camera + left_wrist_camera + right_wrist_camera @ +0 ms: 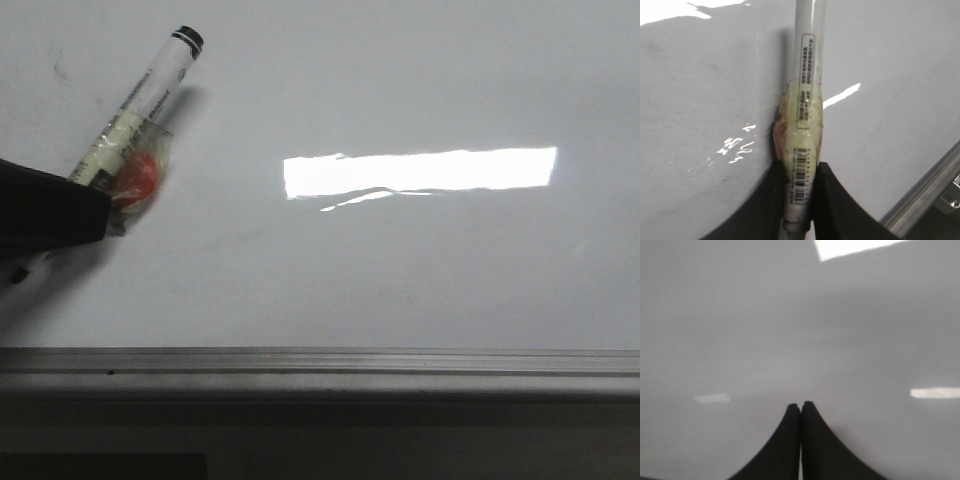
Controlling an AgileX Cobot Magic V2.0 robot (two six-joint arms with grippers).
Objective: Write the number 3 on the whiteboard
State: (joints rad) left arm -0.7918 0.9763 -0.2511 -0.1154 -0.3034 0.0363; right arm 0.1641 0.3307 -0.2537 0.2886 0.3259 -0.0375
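One tool (799, 197) low, clamping tilted marker (140, 105).

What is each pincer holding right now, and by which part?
Left pincer grips the marker near its lower end, at the barcode label just below the taped section. Right pincer is shut with nothing in it.

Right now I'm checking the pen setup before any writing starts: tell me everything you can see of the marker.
The marker is a white plastic-looking barrel with a black end and a printed barcode label. Yellowish tape wraps its lower half, binding a red-orange piece against it. The left gripper is shut on its lower end, with a finger on either side. It slants up and to the right over the whiteboard, black end farthest from the gripper. Whether it touches the board cannot be told; no stroke shows.
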